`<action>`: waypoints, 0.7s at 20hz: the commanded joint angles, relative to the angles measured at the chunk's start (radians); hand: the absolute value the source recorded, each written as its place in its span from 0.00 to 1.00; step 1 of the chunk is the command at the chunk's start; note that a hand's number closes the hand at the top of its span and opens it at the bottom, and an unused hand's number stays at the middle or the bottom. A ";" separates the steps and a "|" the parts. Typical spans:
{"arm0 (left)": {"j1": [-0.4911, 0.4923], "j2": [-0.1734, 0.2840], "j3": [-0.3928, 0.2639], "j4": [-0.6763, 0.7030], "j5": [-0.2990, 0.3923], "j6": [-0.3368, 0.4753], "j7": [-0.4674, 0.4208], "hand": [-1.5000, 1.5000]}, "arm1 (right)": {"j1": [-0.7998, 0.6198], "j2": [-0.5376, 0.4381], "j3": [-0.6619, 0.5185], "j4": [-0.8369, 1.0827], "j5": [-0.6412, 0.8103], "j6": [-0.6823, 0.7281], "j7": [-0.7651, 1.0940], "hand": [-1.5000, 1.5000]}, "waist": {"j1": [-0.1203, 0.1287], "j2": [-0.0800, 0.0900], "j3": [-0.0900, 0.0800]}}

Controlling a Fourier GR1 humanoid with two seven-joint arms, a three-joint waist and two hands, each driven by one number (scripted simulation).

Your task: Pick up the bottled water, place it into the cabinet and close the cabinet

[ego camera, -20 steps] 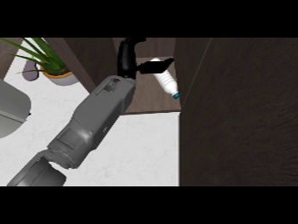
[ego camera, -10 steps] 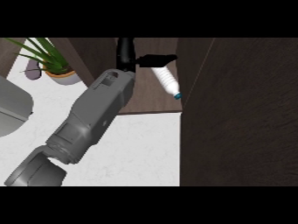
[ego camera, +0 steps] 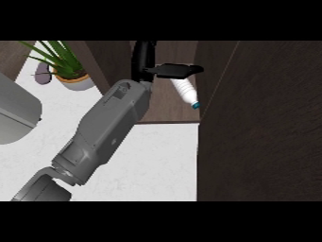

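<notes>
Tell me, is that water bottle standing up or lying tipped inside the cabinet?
Tipped. The bottled water slants inside the cabinet, its blue cap pointing down toward the open door, with the hand at its upper end.

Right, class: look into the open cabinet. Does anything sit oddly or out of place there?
Yes. The water bottle is not upright: it slants inside the cabinet, blue cap pointing down toward the open door. The hand is at its upper end, but is not holding it.

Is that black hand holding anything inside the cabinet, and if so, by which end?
No: the hand holds nothing; it is just by the water bottle's upper, base end. The blue-capped end rests on the cabinet floor, pointing toward the cabinet door.
</notes>
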 commanded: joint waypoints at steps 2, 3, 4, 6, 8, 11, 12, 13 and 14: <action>0.101 -0.001 -0.070 -0.132 0.031 -0.013 0.036 0.00 | 0.036 0.005 0.033 -0.170 -0.071 -0.030 0.105 0.00 | 0.009 -0.001 0.000; 0.084 -0.001 -0.080 -0.182 0.017 0.032 0.082 0.00 | 0.029 0.015 0.028 -0.137 -0.020 -0.011 0.073 0.00 | 0.012 -0.005 0.000; 0.152 -0.001 -0.118 -0.269 0.020 0.049 0.091 0.00 | 0.020 0.011 0.014 -0.101 -0.023 -0.008 0.059 0.00 | 0.025 -0.010 0.001; 0.211 -0.001 -0.146 -0.333 0.027 0.044 0.085 0.00 | -0.003 0.015 0.030 -0.143 -0.046 -0.046 0.097 0.00 | 0.026 -0.006 0.000; 0.272 0.006 -0.150 -0.438 -0.007 0.034 0.133 0.00 | 0.015 0.043 0.069 -0.124 0.008 -0.037 0.089 0.00 | 0.040 -0.011 0.000; 0.366 0.027 -0.177 -0.537 -0.014 0.033 0.138 0.00 | -0.008 0.000 0.023 -0.141 -0.044 -0.043 0.111 0.00 | 0.033 -0.006 0.000; 0.408 0.060 -0.187 -0.621 -0.013 0.045 0.148 0.00 | 0.056 0.021 0.027 -0.180 -0.070 -0.056 0.118 0.00 | 0.040 -0.011 0.000; 0.483 0.008 -0.233 -0.632 -0.027 0.047 0.119 0.00 | -0.004 0.021 0.048 -0.133 -0.007 -0.053 0.104 0.00 | 0.038 -0.007 0.000; 0.483 0.022 -0.240 -0.706 -0.031 0.084 0.166 0.00 | 0.038 0.033 0.066 -0.168 -0.016 -0.044 0.106 0.00 | 0.035 -0.010 0.000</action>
